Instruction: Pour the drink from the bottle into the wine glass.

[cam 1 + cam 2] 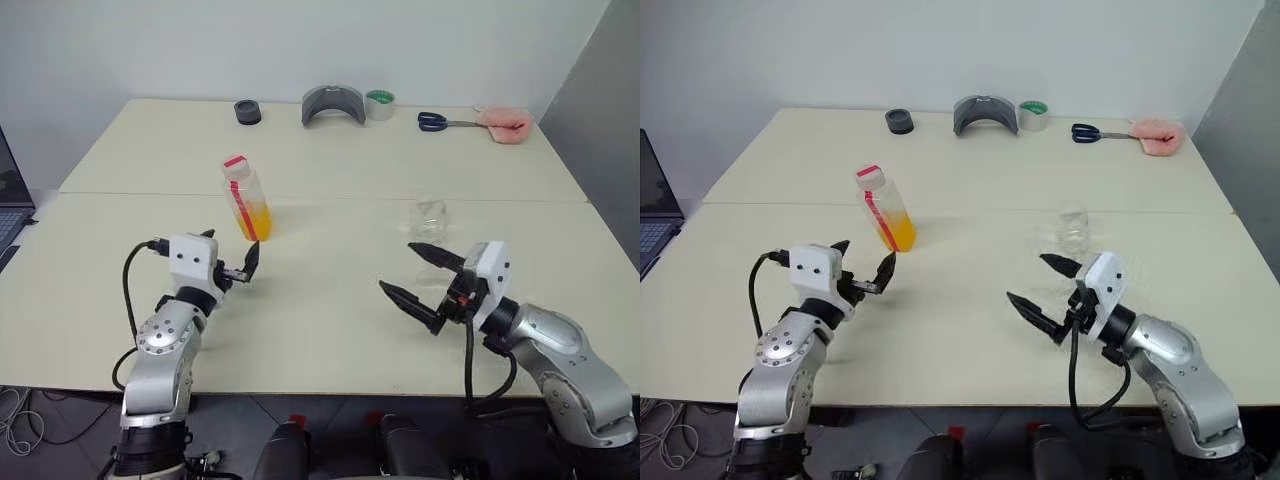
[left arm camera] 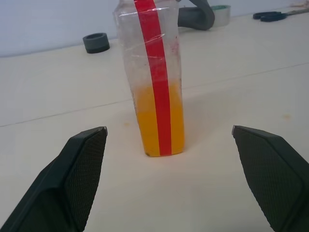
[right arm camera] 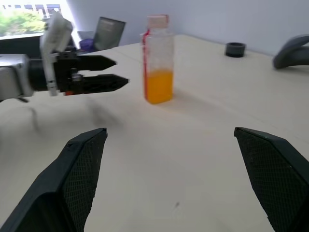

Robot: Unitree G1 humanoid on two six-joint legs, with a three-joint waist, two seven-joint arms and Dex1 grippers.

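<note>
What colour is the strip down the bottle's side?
Red, running down the clear bottle over the orange drink; clearest in the left wrist view.

Capped bottle upright on table, left gripper near it, wine glass apart

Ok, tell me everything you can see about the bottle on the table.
The bottle is small, clear plastic with a squarish body, a red strip running down one side and a red-and-white cap. Orange-yellow drink fills roughly its lower third. It stands upright and capped on the cream table, on the robot's left side. Nothing touches it: the left hand sits open just short of it, lined up with its base.
</note>
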